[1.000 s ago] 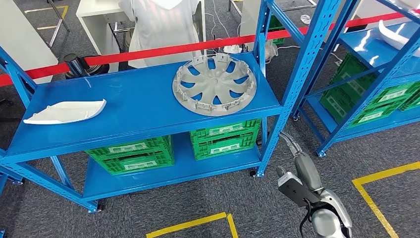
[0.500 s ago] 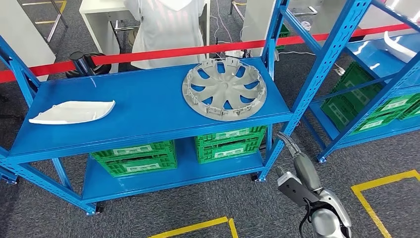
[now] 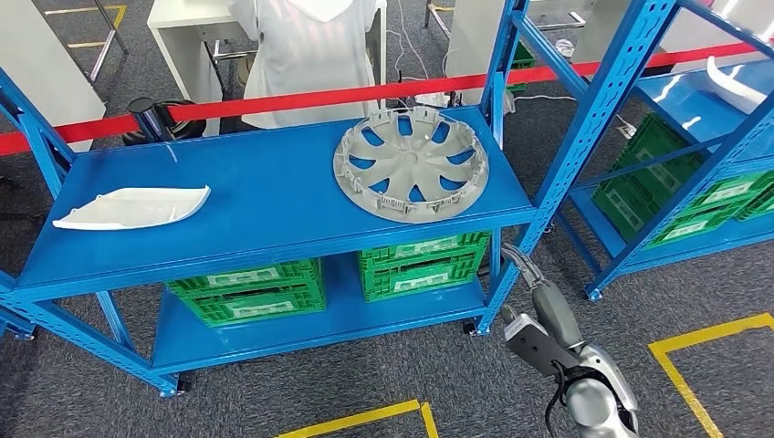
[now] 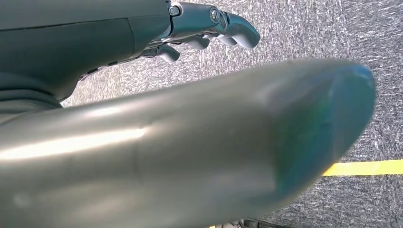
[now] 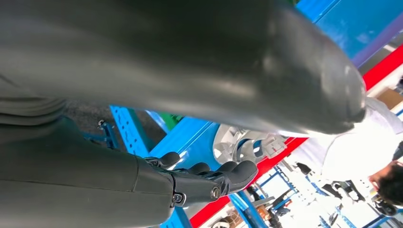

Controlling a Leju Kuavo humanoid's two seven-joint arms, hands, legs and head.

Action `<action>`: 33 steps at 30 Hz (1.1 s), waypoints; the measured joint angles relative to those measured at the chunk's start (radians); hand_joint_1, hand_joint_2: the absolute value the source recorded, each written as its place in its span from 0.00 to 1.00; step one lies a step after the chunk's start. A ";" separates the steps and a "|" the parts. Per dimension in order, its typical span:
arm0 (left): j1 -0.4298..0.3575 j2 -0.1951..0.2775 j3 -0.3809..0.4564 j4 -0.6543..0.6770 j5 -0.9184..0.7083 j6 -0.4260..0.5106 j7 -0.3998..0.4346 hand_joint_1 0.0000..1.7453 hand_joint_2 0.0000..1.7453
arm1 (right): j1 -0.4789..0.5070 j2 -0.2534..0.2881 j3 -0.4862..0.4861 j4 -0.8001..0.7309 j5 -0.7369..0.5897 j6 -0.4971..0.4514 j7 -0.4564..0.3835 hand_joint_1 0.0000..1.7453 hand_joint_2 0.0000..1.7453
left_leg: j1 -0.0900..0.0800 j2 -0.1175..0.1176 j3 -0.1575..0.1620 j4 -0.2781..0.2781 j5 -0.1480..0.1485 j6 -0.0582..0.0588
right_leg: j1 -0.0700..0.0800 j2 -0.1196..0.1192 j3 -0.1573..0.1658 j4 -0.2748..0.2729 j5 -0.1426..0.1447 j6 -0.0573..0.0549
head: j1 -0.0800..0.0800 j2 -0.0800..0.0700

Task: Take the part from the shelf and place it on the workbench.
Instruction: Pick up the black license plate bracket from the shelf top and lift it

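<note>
Wheel cover (image 3: 411,164) on shelf (image 3: 274,196) right; trim panel (image 3: 132,207) left; crates (image 3: 333,274) beneath.

Grey hubcap (image 3: 412,163), blue shelf (image 3: 256,196), green crates (image 3: 245,287)

This is a factory or warehouse-style workshop floor set up as a robot test area. Blue steel racking (image 3: 274,196) of perforated uprights stands on grey carpet marked with yellow floor tape (image 3: 707,319), with green plastic crates (image 3: 245,289) stowed on the lower shelf and moulded automotive parts laid out on top: a grey wheel cover (image 3: 411,164) and a white trim piece (image 3: 132,206). A red barrier strip (image 3: 301,96) cordons off the racks, and behind it a person in a white coat (image 3: 310,50) stands at a white desk (image 3: 187,27).
</note>
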 joint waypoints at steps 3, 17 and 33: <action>-0.002 0.003 0.000 0.000 -0.002 -0.006 0.004 0.00 0.00 | 0.000 0.001 0.009 0.010 -0.014 -0.003 -0.008 0.00 0.00 | -0.003 0.000 0.000 0.001 -0.002 0.004 | -0.003 0.000 0.000 0.000 -0.001 0.003 | 0.000 0.000; -0.001 0.000 0.000 0.000 0.000 -0.003 -0.003 0.00 0.00 | -0.027 0.000 0.029 0.070 -0.030 0.007 -0.028 0.00 0.00 | 0.004 -0.002 0.015 -0.006 -0.011 0.013 | -0.015 -0.002 -0.091 0.108 0.004 0.025 | 0.002 0.000; -0.007 -0.019 0.035 0.001 0.019 -0.019 -0.042 0.00 0.00 | -0.130 -0.059 0.085 0.181 -0.076 0.077 -0.040 0.00 0.00 | 0.009 0.000 -0.058 0.070 0.009 -0.033 | -0.010 0.002 -0.027 0.032 -0.004 -0.021 | -0.006 0.000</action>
